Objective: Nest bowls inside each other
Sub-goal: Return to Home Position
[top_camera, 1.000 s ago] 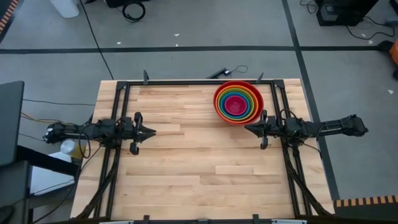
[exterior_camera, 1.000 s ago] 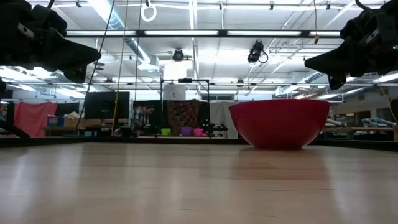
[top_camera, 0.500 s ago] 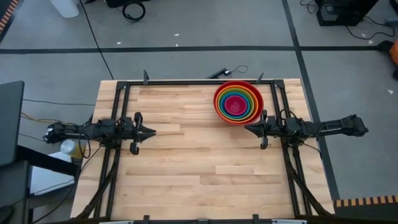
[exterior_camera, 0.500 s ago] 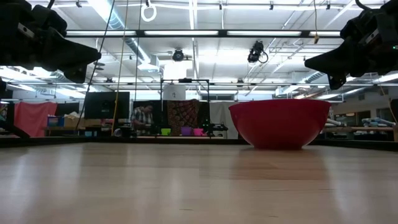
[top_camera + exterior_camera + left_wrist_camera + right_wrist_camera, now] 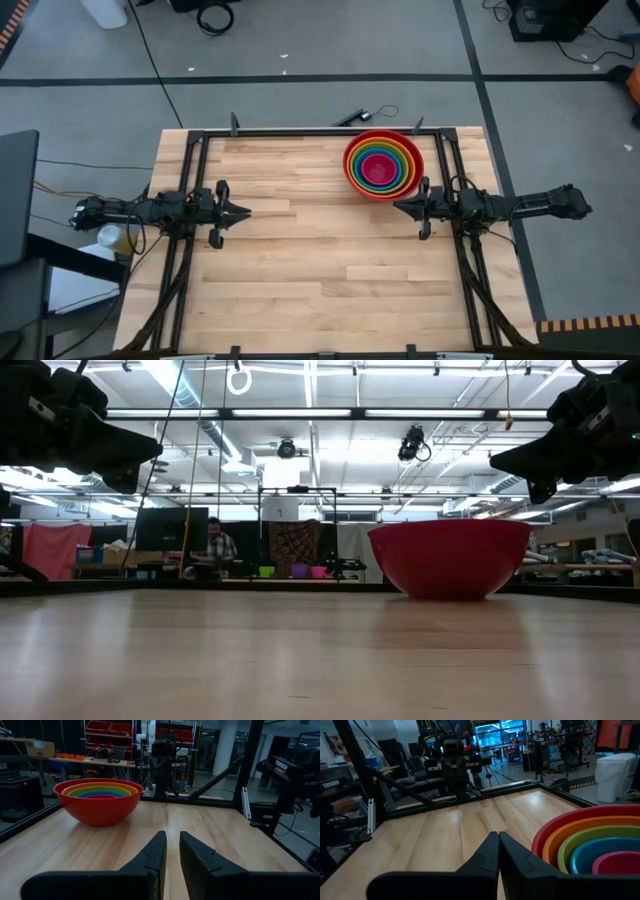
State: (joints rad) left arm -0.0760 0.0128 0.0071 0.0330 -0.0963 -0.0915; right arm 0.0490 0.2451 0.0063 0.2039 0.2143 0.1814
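Several bowls sit nested in one stack [image 5: 383, 165] on the far right of the wooden table. The red outer bowl [image 5: 450, 558] rests on its base, and orange, green, blue and pink rims show inside it [image 5: 98, 800] [image 5: 590, 845]. My left gripper [image 5: 245, 211] [image 5: 172, 836] hovers level above the table's left side, with a narrow gap between its fingertips and nothing in it. My right gripper [image 5: 397, 206] [image 5: 498, 835] hovers level just near of the stack, shut and holding nothing.
A black metal frame [image 5: 320, 131] runs along the table's far edge and down both sides under the arms. Bare wood [image 5: 320, 260] fills the middle and the near half. A person [image 5: 215, 545] stands in the room far behind the table.
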